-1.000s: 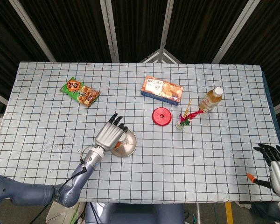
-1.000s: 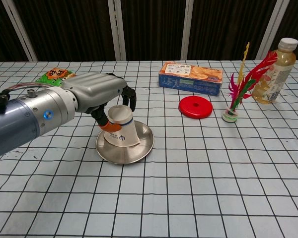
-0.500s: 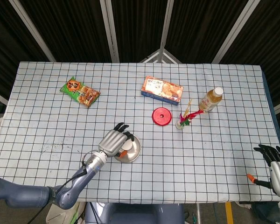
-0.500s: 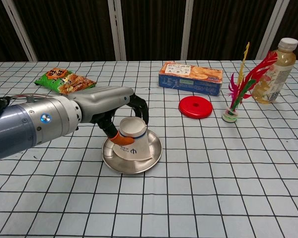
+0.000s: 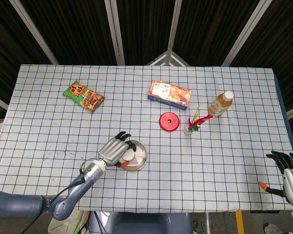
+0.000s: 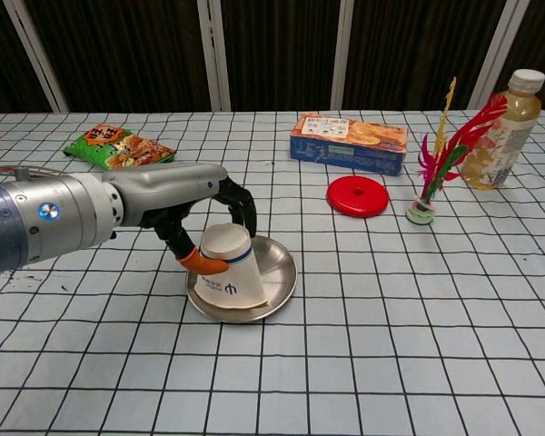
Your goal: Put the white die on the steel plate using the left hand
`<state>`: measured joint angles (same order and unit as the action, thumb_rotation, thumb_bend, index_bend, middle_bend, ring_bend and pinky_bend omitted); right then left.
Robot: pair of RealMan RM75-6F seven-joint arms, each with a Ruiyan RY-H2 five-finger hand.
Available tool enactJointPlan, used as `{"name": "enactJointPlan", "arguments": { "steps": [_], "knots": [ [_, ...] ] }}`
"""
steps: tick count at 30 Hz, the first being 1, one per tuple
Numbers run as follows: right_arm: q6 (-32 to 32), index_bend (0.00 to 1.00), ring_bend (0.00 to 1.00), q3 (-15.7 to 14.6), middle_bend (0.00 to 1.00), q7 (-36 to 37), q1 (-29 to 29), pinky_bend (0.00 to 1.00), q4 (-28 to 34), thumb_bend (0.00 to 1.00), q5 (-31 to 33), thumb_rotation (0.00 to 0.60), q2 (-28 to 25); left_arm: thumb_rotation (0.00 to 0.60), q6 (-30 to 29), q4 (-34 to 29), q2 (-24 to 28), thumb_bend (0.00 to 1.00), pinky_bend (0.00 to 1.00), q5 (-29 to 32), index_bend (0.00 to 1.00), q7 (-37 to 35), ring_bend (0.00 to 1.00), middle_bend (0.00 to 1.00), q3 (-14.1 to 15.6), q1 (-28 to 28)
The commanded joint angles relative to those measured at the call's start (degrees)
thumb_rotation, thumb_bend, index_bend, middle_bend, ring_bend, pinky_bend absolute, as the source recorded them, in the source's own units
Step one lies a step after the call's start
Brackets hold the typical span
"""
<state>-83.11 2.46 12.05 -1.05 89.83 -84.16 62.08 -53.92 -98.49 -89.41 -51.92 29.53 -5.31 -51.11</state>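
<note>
The white die (image 6: 229, 275) looks like a cup-shaped white thing with a blue band. It lies tilted on the near left part of the steel plate (image 6: 282, 272). My left hand (image 6: 186, 204) holds it, fingers curled behind its far side and the orange-tipped thumb against its left side. The head view shows the same left hand (image 5: 113, 151) over the die (image 5: 129, 157) on the plate (image 5: 141, 157). My right hand (image 5: 289, 176) hangs off the table's near right corner, fingers spread and holding nothing.
A green snack bag (image 6: 118, 148) lies at the far left. A biscuit box (image 6: 348, 142), a red lid (image 6: 357, 195), a feather shuttlecock (image 6: 433, 168) and a drink bottle (image 6: 501, 127) stand to the right of the plate.
My left hand has drawn back toward me with the die. The die has slid toward the near left of the plate, and the plate has slid slightly nearer.
</note>
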Motion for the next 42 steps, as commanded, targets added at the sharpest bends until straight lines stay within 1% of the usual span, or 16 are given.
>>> {"name": "enactJointPlan", "arguments": {
  "steps": [1, 5, 10, 13, 17, 20, 25, 28, 31, 34, 39, 42],
  "knots": [
    [0.1, 0.25, 0.13, -0.1, 0.19, 0.2, 0.0, 0.00, 0.0, 0.10, 0.0, 0.600, 0.0, 0.600, -1.0, 1.0, 0.2, 0.46, 0.02, -0.7, 0.39, 2.3, 0.10, 0.46, 1.0, -0.2],
    [0.2, 0.25, 0.13, -0.1, 0.19, 0.2, -0.1, 0.00, 0.0, 0.10, -0.2, 0.600, 0.0, 0.600, -2.5, 2.8, -0.3, 0.46, 0.02, -2.4, 0.39, 4.4, 0.10, 0.46, 1.8, -0.2],
    [0.6, 0.25, 0.13, -0.3, 0.19, 0.2, -0.1, 0.00, 0.0, 0.10, -0.2, 0.600, 0.0, 0.600, -5.9, 6.9, -2.4, 0.46, 0.01, -8.0, 0.39, 3.8, 0.10, 0.46, 1.8, 0.6],
    [0.9, 0.25, 0.13, -0.4, 0.19, 0.3, -0.2, 0.00, 0.0, 0.10, -0.2, 0.600, -0.1, 0.600, -7.3, 9.4, -3.2, 0.46, 0.01, -10.2, 0.39, 5.4, 0.10, 0.46, 2.2, 0.6],
    [0.8, 0.25, 0.13, -0.3, 0.19, 0.2, -0.3, 0.00, 0.0, 0.10, -0.2, 0.600, -0.1, 0.600, -8.3, 11.1, -4.3, 0.46, 0.01, -11.4, 0.38, 6.1, 0.10, 0.46, 2.3, 0.7],
    [0.8, 0.25, 0.13, -0.3, 0.19, 0.3, -0.2, 0.00, 0.0, 0.10, -0.1, 0.600, -0.1, 0.600, -8.9, 12.3, -5.5, 0.46, 0.01, -12.1, 0.38, 5.2, 0.10, 0.46, 1.9, 1.0],
    [0.9, 0.25, 0.13, -0.3, 0.19, 0.3, -0.2, 0.00, 0.0, 0.10, 0.0, 0.600, -0.2, 0.600, -7.7, 13.2, -6.7, 0.46, 0.01, -12.4, 0.39, 3.8, 0.10, 0.46, 1.9, 1.2],
    [0.9, 0.25, 0.13, -0.3, 0.19, 0.2, -0.2, 0.00, 0.1, 0.10, 0.0, 0.600, -0.2, 0.600, -7.2, 13.3, -6.9, 0.46, 0.01, -13.1, 0.39, 2.8, 0.10, 0.46, 2.0, 1.2],
    [0.9, 0.25, 0.13, -0.3, 0.19, 0.2, -0.2, 0.00, 0.1, 0.10, 0.1, 0.600, -0.2, 0.600, -6.6, 12.9, -7.0, 0.46, 0.01, -14.3, 0.39, -0.1, 0.10, 0.46, 1.9, 1.6],
    [0.9, 0.25, 0.13, -0.4, 0.19, 0.1, -0.2, 0.00, 0.1, 0.10, 0.0, 0.600, -0.2, 0.600, -5.3, 11.9, -6.5, 0.46, 0.01, -14.1, 0.39, -2.0, 0.10, 0.46, 1.8, 1.8],
    [1.0, 0.25, 0.13, -0.4, 0.19, 0.0, -0.2, 0.00, 0.2, 0.10, -0.1, 0.600, -0.2, 0.600, -1.8, 7.0, -3.7, 0.46, 0.00, -11.7, 0.38, -5.0, 0.10, 0.45, 1.4, 2.0],
    [1.0, 0.25, 0.13, -0.4, 0.19, -0.1, -0.2, 0.00, 0.4, 0.10, -0.1, 0.600, -0.2, 0.600, -0.5, 4.3, -1.3, 0.46, 0.00, -10.8, 0.36, -4.8, 0.09, 0.44, 1.2, 1.8]
  ]
}}
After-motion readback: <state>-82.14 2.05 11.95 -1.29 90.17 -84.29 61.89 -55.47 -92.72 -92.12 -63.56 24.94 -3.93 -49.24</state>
